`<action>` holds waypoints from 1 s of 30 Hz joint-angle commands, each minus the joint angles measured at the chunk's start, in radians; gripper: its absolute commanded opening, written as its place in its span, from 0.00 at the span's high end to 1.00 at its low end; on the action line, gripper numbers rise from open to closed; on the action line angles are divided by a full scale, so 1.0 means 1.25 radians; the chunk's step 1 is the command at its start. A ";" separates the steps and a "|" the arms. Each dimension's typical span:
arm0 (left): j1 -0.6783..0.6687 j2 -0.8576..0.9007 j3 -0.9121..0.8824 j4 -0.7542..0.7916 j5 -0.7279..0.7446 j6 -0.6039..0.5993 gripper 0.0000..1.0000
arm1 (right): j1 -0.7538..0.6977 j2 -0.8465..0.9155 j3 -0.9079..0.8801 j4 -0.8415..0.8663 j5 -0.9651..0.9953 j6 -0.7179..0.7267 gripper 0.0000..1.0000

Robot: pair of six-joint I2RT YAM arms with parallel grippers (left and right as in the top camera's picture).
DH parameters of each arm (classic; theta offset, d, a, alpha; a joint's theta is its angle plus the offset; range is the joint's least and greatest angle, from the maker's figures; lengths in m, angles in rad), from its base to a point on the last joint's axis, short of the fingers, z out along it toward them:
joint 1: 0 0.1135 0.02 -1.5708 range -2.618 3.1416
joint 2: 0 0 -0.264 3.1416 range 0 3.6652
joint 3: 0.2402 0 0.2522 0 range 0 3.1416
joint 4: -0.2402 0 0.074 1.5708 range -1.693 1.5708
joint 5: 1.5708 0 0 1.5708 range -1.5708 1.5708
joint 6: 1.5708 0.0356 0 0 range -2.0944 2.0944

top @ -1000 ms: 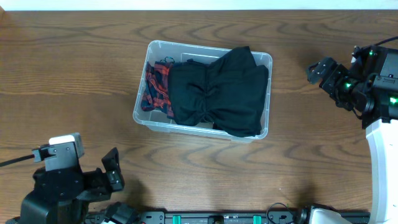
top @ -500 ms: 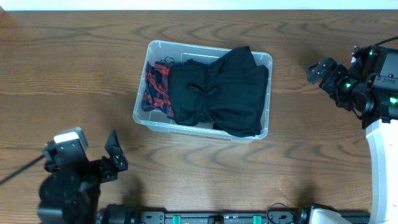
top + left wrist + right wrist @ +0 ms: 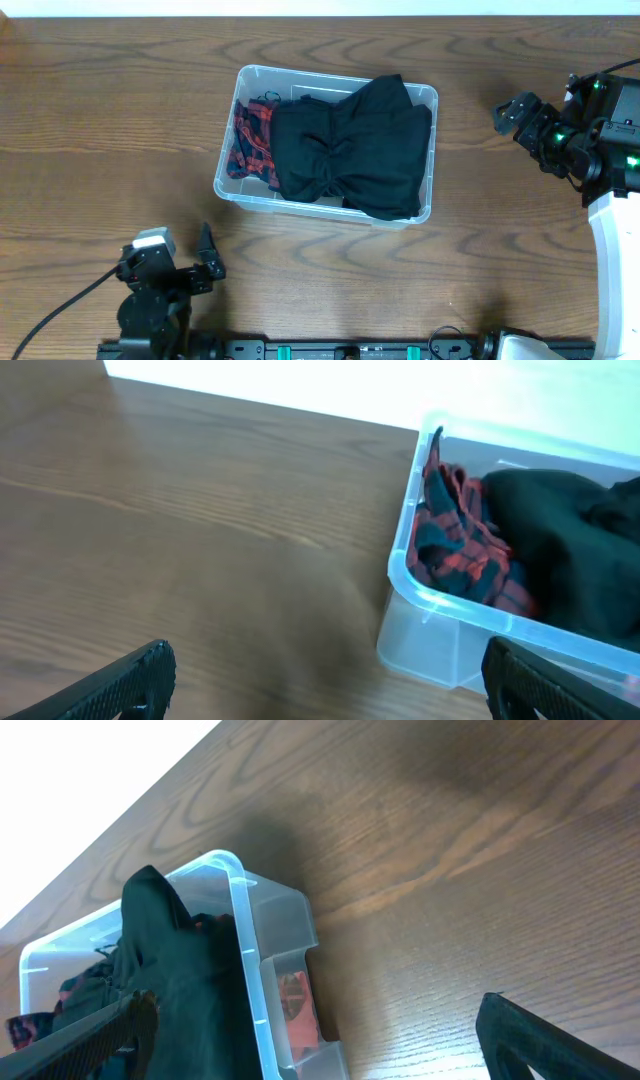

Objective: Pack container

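Observation:
The clear plastic container [image 3: 228, 160] stands at the table's middle. It holds a black garment [image 3: 350, 150] over most of it and a red plaid cloth [image 3: 252, 140] at its left end. My left gripper [image 3: 208, 262] is open and empty near the front edge, left of and below the container. Its wrist view shows the container's left end [image 3: 402, 565] with the plaid cloth [image 3: 465, 555]. My right gripper [image 3: 520, 118] is open and empty, to the right of the container. Its wrist view shows the container's corner [image 3: 275, 920] and black garment [image 3: 160, 970].
Dark wooden table [image 3: 120, 110] all around. A black rail [image 3: 340, 350] runs along the front edge. The right arm's white body [image 3: 610, 240] stands at the right edge.
My left arm has moved right and down toward the table, its gripper now nearer the container's front left. The right arm and the container have not moved.

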 commanded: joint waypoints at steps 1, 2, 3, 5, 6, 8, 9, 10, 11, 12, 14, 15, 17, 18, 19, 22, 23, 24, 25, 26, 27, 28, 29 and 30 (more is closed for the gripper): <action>0.005 -0.023 -0.055 0.028 0.008 0.013 0.02 | -0.004 0.001 0.002 0.000 -0.004 -0.005 0.01; 0.005 -0.023 -0.068 0.034 0.008 0.013 0.02 | -0.004 0.001 0.002 -0.001 -0.004 -0.005 0.01; 0.005 -0.023 -0.083 0.043 0.008 0.013 0.02 | -0.004 0.001 0.002 0.000 -0.004 -0.005 0.01; 0.005 -0.023 -0.105 0.050 0.008 0.013 0.02 | -0.004 0.001 0.002 0.000 -0.004 -0.005 0.01; 0.005 -0.023 -0.117 0.051 0.007 0.014 0.02 | -0.004 0.001 0.002 -0.001 -0.004 -0.005 0.01; 0.005 -0.023 -0.128 0.051 0.007 0.014 0.02 | -0.004 0.001 0.002 -0.001 -0.004 -0.005 0.01; 0.005 -0.023 -0.135 0.052 0.006 0.014 0.02 | -0.004 0.001 0.002 0.000 -0.004 -0.005 0.01; 0.005 -0.023 -0.143 0.051 0.006 0.014 0.02 | -0.004 0.001 0.002 -0.001 -0.004 -0.005 0.01; 0.005 -0.023 -0.150 0.052 0.006 0.014 0.02 | -0.004 0.001 0.002 0.000 -0.004 -0.005 0.01; 0.005 -0.023 -0.156 0.052 0.007 0.014 0.02 | -0.004 0.001 0.002 -0.001 -0.004 -0.005 0.01; 0.005 -0.023 -0.167 0.052 0.007 0.014 0.02 | -0.004 0.001 0.002 0.000 -0.004 -0.005 0.01; 0.005 -0.023 -0.172 0.052 0.007 0.013 0.02 | -0.004 0.001 0.002 -0.001 -0.004 -0.005 0.01; 0.005 -0.023 -0.183 0.056 0.008 0.013 0.02 | -0.004 0.001 0.002 -0.001 -0.004 -0.005 0.01; 0.005 -0.023 -0.191 0.063 0.008 0.012 0.02 | -0.004 0.001 0.002 0.000 -0.004 -0.005 0.01; 0.005 -0.023 -0.199 0.070 0.008 0.010 0.02 | -0.004 0.001 0.002 0.000 -0.004 -0.005 0.01; 0.005 -0.023 -0.208 0.082 0.008 0.010 0.02 | -0.004 0.001 0.002 0.000 -0.004 -0.005 0.01; 0.005 -0.023 -0.208 0.086 0.008 0.010 0.02 | -0.004 0.001 0.002 0.000 -0.004 -0.005 0.01; 0.005 -0.023 -0.208 0.087 0.008 0.010 0.02 | -0.004 0.001 0.002 0.000 -0.004 -0.005 0.01; 0.005 -0.023 -0.208 0.086 0.008 0.011 0.02 | -0.004 0.001 0.002 0.000 -0.004 -0.005 0.01; 0.005 -0.023 -0.208 0.086 0.008 0.011 0.02 | -0.004 0.001 0.002 0.000 -0.004 -0.005 0.01; 0.005 -0.023 -0.208 0.086 0.008 0.011 0.02 | -0.004 0.001 0.002 -0.001 -0.004 -0.005 0.01; 0.005 -0.023 -0.208 0.086 0.008 0.011 0.02 | -0.004 0.001 0.002 0.000 -0.004 -0.005 0.01; 0.005 -0.023 -0.208 0.086 0.008 0.011 0.02 | -0.004 0.001 0.002 -0.001 -0.004 -0.005 0.01; 0.005 -0.023 -0.208 0.086 0.008 0.011 0.02 | -0.004 0.001 0.002 0.000 -0.004 -0.005 0.01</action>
